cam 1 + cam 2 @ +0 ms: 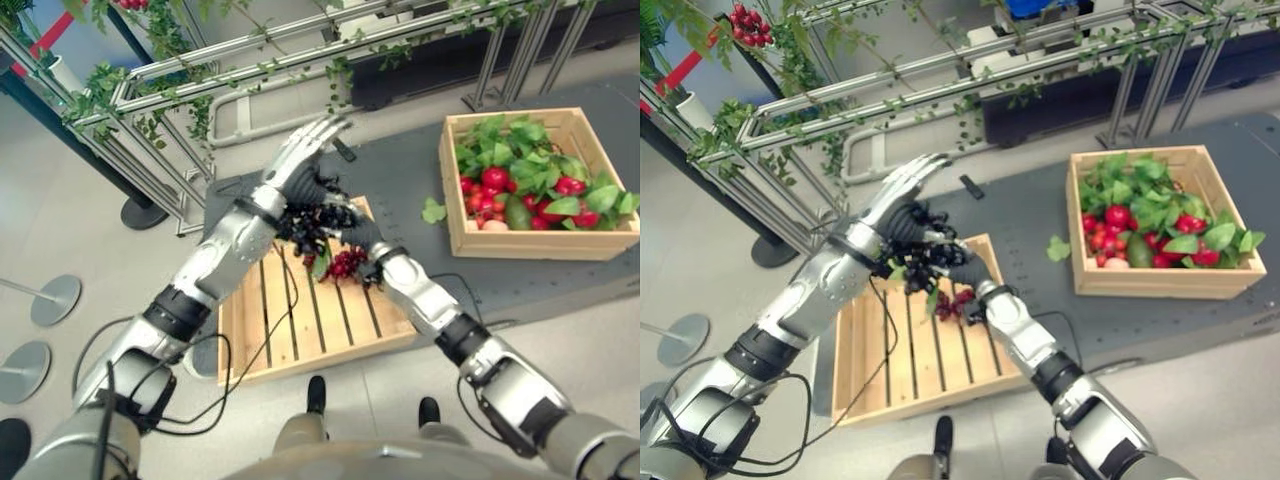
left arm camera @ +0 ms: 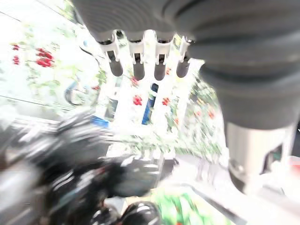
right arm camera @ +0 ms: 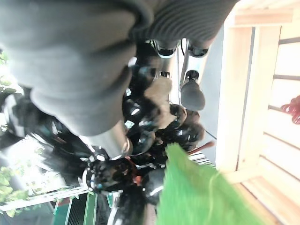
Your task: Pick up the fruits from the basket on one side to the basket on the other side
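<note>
A bunch of dark, glossy black grapes (image 1: 310,225) with a green leaf (image 1: 321,265) hanging from it is held above the far edge of the near slatted wooden crate (image 1: 300,330). In the right wrist view the berries (image 3: 140,140) look round and shiny, and the leaf (image 3: 197,192) is bright green. The right robot hand (image 1: 362,240) is at the bunch with its fingers curled among the berries, apparently pinching it, though they are partly hidden. The left robot hand (image 1: 305,150) rises just behind the bunch, its fingers straight and spread, pointing away from the robot.

A cluster of red grapes (image 1: 345,263) lies on the slats near the crate's far right corner, just below the held bunch. The second wooden crate (image 1: 545,243) stands well apart on the robot's right, on the dark mat (image 1: 400,180), and holds red fruits (image 1: 495,180) among many green leaves (image 1: 520,145). One loose leaf (image 1: 433,211) lies on the mat just beside that crate.
</note>
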